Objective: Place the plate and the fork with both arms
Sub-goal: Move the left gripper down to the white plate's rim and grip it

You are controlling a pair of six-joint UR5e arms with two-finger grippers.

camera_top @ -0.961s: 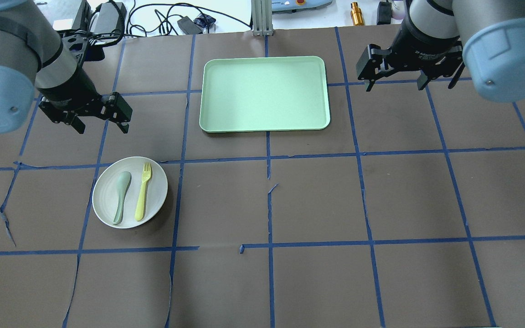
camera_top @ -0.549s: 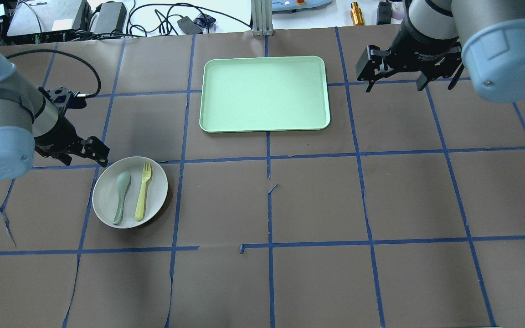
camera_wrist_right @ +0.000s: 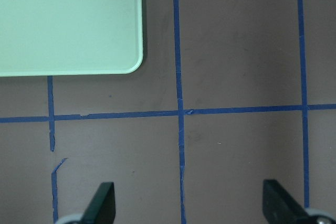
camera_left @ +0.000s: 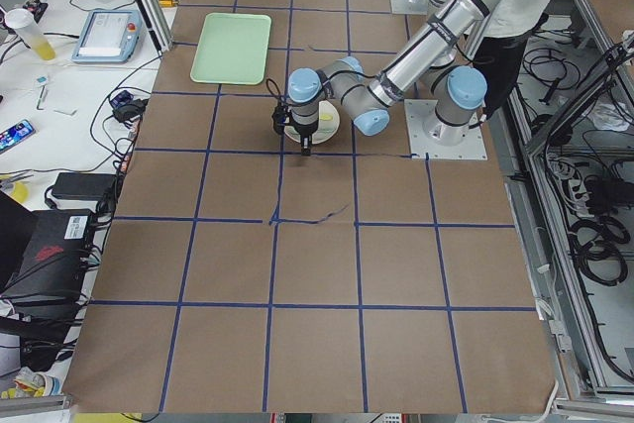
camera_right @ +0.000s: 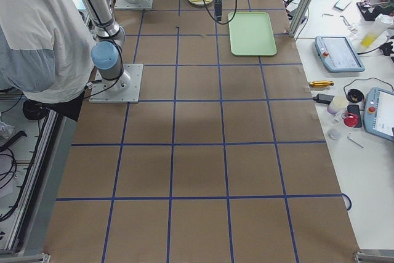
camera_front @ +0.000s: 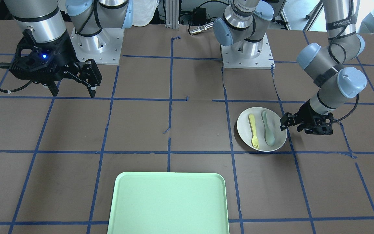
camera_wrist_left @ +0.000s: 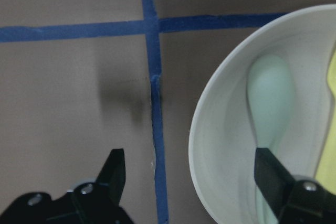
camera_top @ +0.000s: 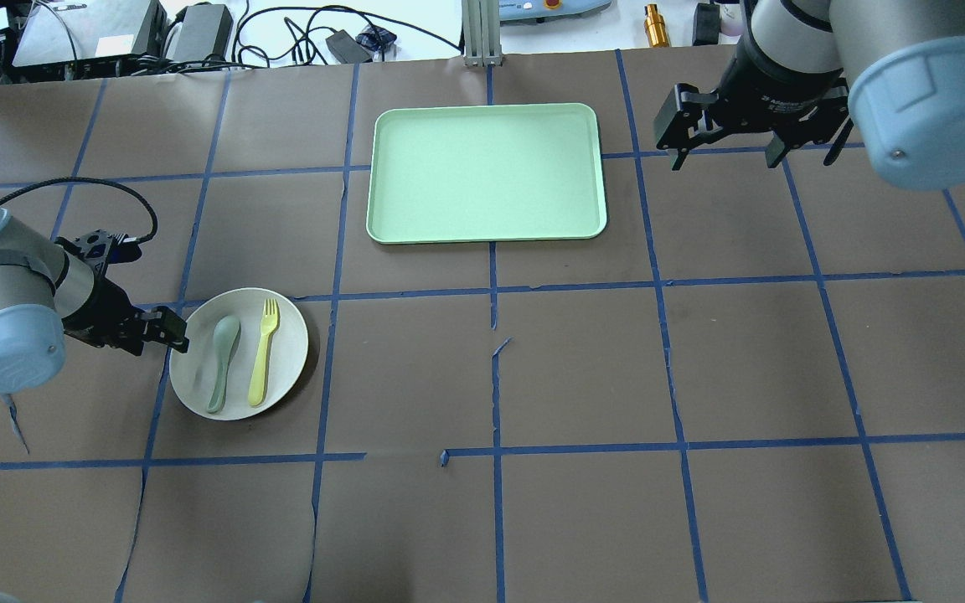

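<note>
The round white plate (camera_top: 285, 352) lies on the brown table at the left, with the pale-yellow fork (camera_top: 263, 352) and a grey-green spoon (camera_top: 223, 363) lying in it. My left gripper (camera_top: 168, 333) is low at the plate's left rim, open and empty. In the left wrist view the gripper (camera_wrist_left: 191, 174) straddles the plate's rim (camera_wrist_left: 202, 129), with one finger (camera_wrist_left: 113, 171) over the table and the other finger (camera_wrist_left: 270, 177) over the spoon (camera_wrist_left: 268, 103). My right gripper (camera_top: 725, 159) hangs open and empty above the table, right of the tray.
A large light-green tray (camera_top: 487, 172) lies at the back middle of the table; its corner shows in the right wrist view (camera_wrist_right: 68, 19). Blue tape lines cross the brown paper cover. Cables and devices lie beyond the far edge.
My left arm has swung down and toward the near side, bringing its open gripper from behind the plate to the plate's left rim. The right arm has not moved.
</note>
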